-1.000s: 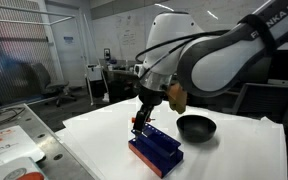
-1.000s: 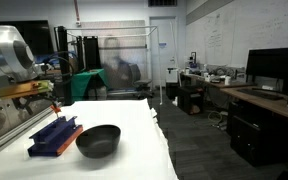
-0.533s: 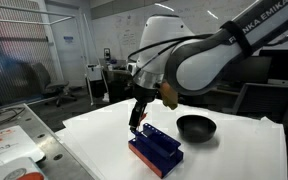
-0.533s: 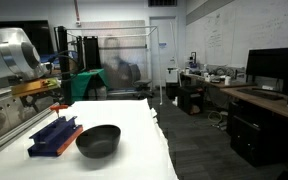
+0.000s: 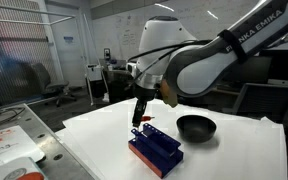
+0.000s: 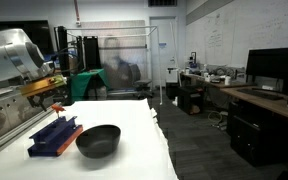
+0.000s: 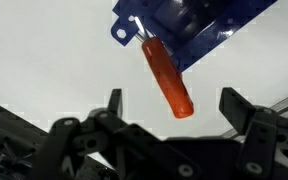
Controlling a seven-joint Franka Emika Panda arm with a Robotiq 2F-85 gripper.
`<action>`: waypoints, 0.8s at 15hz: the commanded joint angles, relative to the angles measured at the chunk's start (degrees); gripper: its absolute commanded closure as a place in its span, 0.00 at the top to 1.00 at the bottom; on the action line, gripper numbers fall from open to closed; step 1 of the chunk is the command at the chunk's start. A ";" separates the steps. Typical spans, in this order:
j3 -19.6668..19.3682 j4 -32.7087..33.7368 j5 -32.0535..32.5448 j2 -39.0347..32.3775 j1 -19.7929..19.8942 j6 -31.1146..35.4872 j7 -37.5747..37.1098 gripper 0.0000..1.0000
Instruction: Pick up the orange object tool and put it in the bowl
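The orange tool (image 7: 166,78) stands with one end in the dark blue rack (image 7: 199,25), its free end pointing toward the wrist camera. My gripper (image 7: 174,105) is open, its two fingers well apart on either side of the tool's free end and not touching it. In both exterior views the gripper (image 5: 138,119) (image 6: 54,102) hangs just above the rack (image 5: 154,150) (image 6: 52,137). The black bowl (image 5: 196,127) (image 6: 98,140) sits on the white table beside the rack and holds nothing.
The white table (image 5: 234,155) (image 6: 134,160) carries only the rack and the bowl. A side bench with papers (image 5: 9,150) stands beside it. Desks, monitors (image 6: 274,70) and chairs stand beyond the table's edge.
The gripper has shifted a little sideways, staying just above the rack. The rack and the bowl have not moved.
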State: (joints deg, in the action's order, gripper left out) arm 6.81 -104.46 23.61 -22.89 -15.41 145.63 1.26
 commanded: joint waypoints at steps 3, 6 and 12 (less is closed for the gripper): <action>0.03 2.40 -0.48 -2.14 -0.42 -1.35 2.40 0.49; -0.26 2.18 0.10 -2.44 -0.48 -1.32 3.05 0.27; -0.01 -0.16 -0.45 1.32 -0.40 -1.81 3.05 0.11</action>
State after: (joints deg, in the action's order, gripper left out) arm 6.87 -104.02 23.62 -24.73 -15.46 145.04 3.70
